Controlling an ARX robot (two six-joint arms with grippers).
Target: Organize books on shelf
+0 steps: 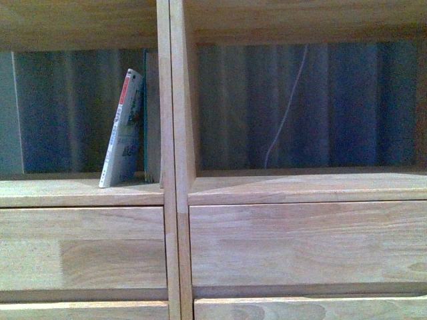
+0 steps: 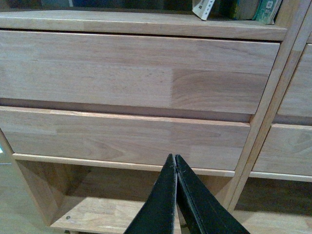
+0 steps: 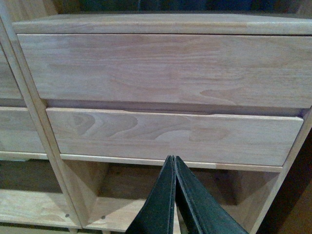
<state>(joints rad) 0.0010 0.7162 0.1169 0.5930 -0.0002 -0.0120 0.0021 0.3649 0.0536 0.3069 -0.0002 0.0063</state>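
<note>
Front view looks straight into the large light natural-wood shelf unit (image 1: 177, 220), whose central upright divides two open, backless compartments above plain drawer fronts. Inside the left compartment, a thin white-covered paperback with red characters (image 1: 122, 130) stands on the compartment floor, its top tilted toward the divider, leaning against a thin dark teal-edged book (image 1: 146, 120) that stands nearly upright just beside the divider. The right compartment shows only a dim blue backdrop and a thin pale cord (image 1: 287, 110) hanging behind it. Neither arm appears in this view. From the left wrist camera, the black left gripper (image 2: 175, 161) has its two fingers pressed together with nothing between them, in front of the left column's lower drawer front (image 2: 126, 139); the bottom corners of both books peek in at the frame's edge. The right gripper (image 3: 173, 162) is likewise clenched and empty, before the right column's lower drawer front (image 3: 170, 134).
</note>
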